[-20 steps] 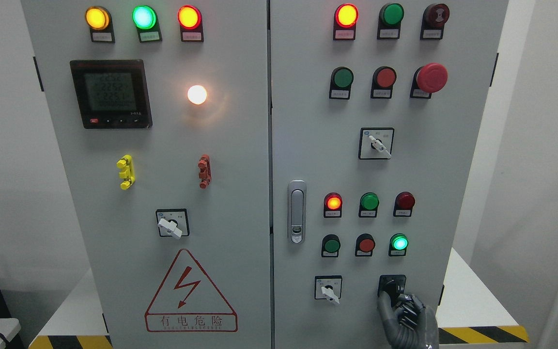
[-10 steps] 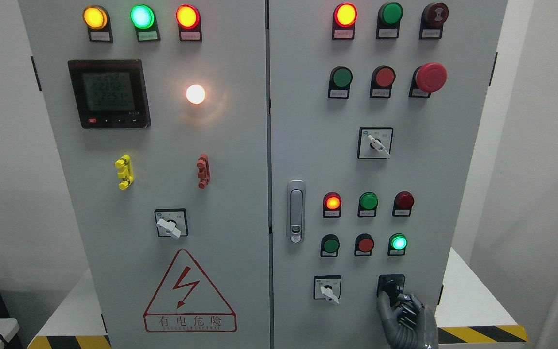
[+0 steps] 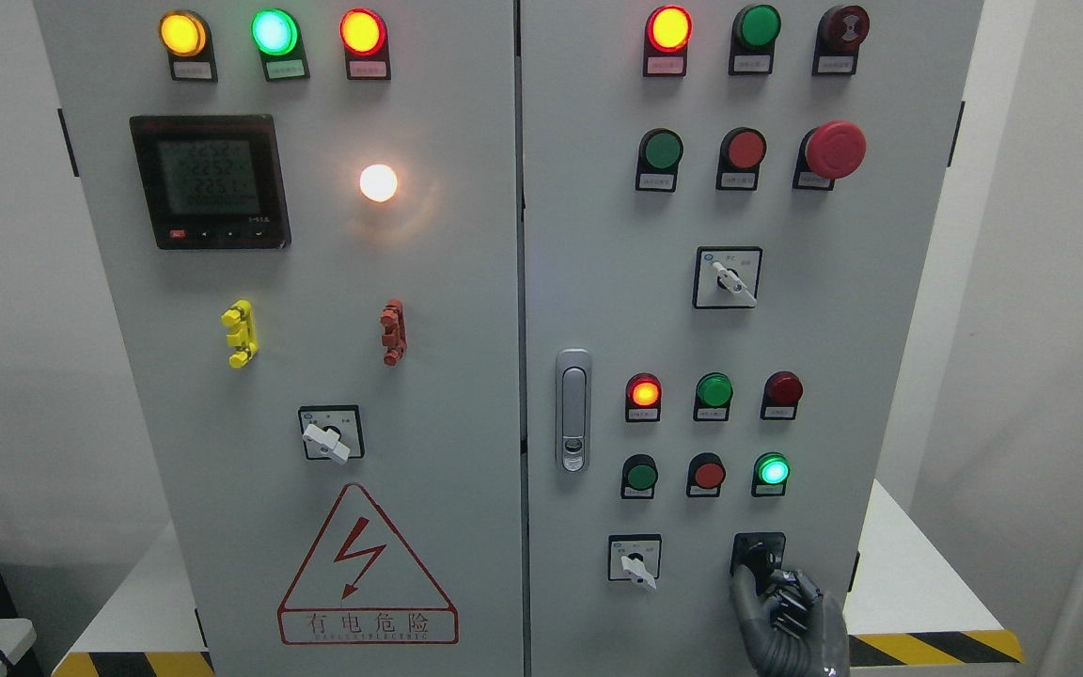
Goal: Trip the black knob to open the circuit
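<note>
Contact is made at the lower right of the cabinet's right door (image 3: 598,282), where the black knob (image 3: 758,557) is mounted beside a white selector switch (image 3: 635,559). The right hand (image 3: 786,611) is raised from the bottom edge, its fingers (image 3: 746,592) curled up against the knob's lower side, seemingly so that a turning force can be applied from below. A grip on the knob appears to be held, though the fingertips are partly hidden against the dark plate, so a full pinch cannot be confirmed. The palm is kept off to the right and below, which leaves the knob's upper part in view.

Just above, a green lamp (image 3: 773,469) and a red lamp (image 3: 645,392) are lit, which suggests the circuit is not yet opened. The turn is judged to be the step in hand. A slip off the small knob is the likely risk. The left hand is not seen.
</note>
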`<state>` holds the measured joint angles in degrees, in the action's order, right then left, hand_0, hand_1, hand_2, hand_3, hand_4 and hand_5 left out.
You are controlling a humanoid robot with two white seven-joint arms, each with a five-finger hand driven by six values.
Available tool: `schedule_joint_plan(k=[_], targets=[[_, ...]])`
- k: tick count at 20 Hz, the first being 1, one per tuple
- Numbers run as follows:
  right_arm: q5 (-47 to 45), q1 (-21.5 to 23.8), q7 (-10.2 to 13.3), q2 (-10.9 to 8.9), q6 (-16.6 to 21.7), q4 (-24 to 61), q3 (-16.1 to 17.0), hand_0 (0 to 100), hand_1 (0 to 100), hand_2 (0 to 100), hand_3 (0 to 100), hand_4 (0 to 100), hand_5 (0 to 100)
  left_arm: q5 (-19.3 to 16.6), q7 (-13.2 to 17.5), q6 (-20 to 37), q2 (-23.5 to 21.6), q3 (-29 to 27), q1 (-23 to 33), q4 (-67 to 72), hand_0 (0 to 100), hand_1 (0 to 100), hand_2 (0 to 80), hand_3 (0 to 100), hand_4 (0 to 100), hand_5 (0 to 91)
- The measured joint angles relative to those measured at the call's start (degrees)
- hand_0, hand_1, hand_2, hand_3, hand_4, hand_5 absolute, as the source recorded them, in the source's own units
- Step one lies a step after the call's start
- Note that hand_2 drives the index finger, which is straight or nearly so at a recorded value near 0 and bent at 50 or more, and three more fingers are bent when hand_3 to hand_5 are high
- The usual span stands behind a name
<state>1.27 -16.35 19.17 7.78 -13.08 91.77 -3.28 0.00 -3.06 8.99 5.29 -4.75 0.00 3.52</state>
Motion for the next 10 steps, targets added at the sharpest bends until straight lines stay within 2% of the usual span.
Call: schedule_joint_plan(k=[10], targets=[[1.16,0.07,-0.57,0.02,-0.18,0.05,0.00,58,76,60,94,97,97,0.00,0.00,0.00,0.00,0.00,0.00,0.00,12,39,0.0,0,0,0.0]])
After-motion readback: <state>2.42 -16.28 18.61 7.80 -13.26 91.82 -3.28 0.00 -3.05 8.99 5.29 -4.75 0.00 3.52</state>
